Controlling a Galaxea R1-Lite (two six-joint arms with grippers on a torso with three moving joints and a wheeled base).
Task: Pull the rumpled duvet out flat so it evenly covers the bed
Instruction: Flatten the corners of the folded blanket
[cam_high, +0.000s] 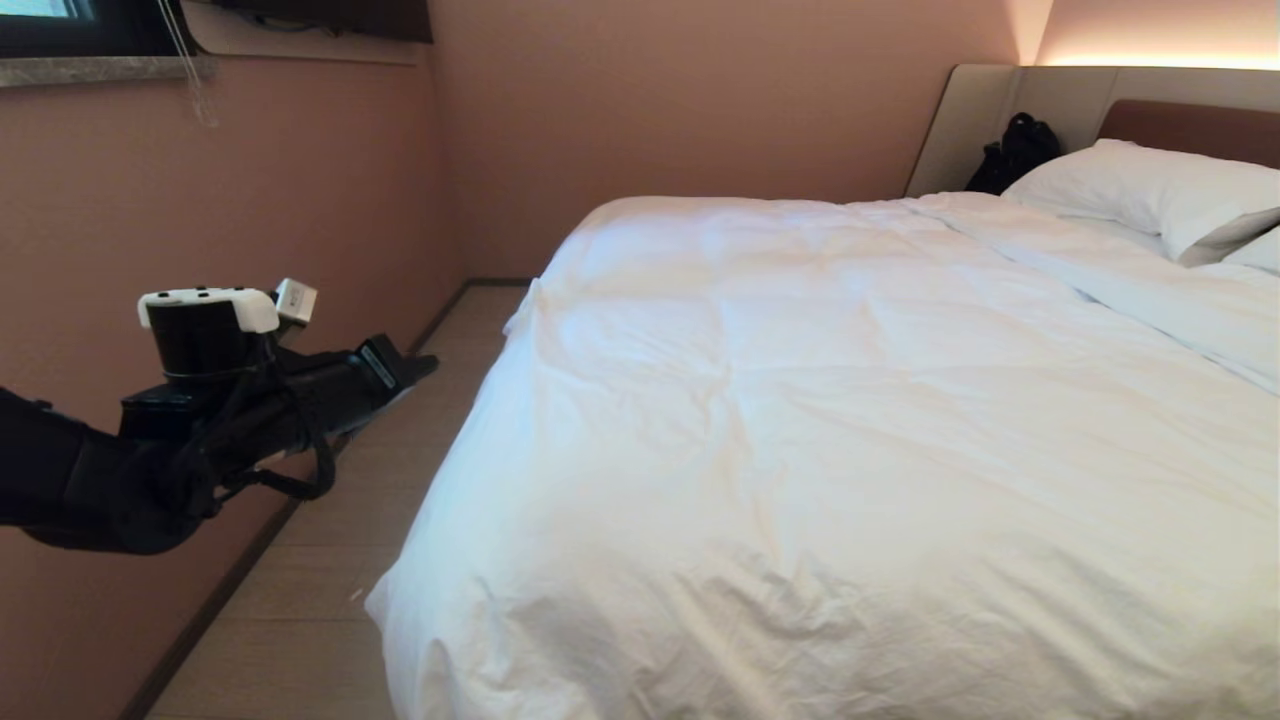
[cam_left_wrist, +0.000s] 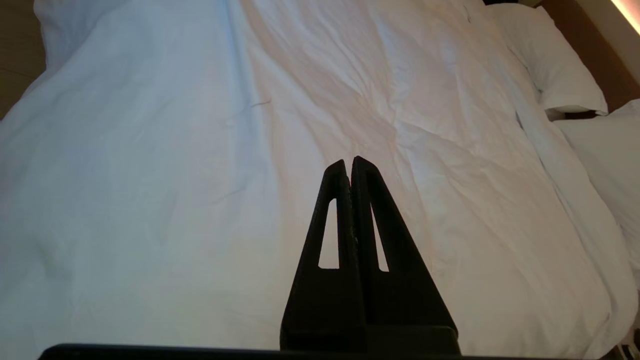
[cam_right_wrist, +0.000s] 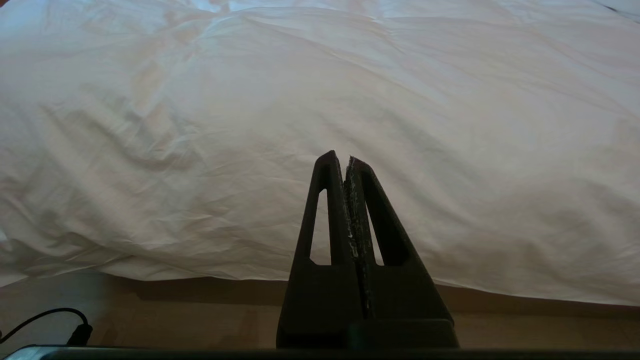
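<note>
left end effector (cam_high: 425, 365) clenched, empty, beside bed (cam_high: 1180, 125) | right end effector (cam_right_wrist: 347, 160) clenched, empty | tip: pinch duvet (cam_high: 850, 420) edge, pull slow and even

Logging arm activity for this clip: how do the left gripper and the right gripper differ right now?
The left gripper is raised out beside the bed, above the floor, facing across the duvet; the right gripper is held up nearly level, facing the duvet's near side, well above the floor. The left gripper shows in the head view; the right gripper does not. Both are shut and hold nothing.
</note>
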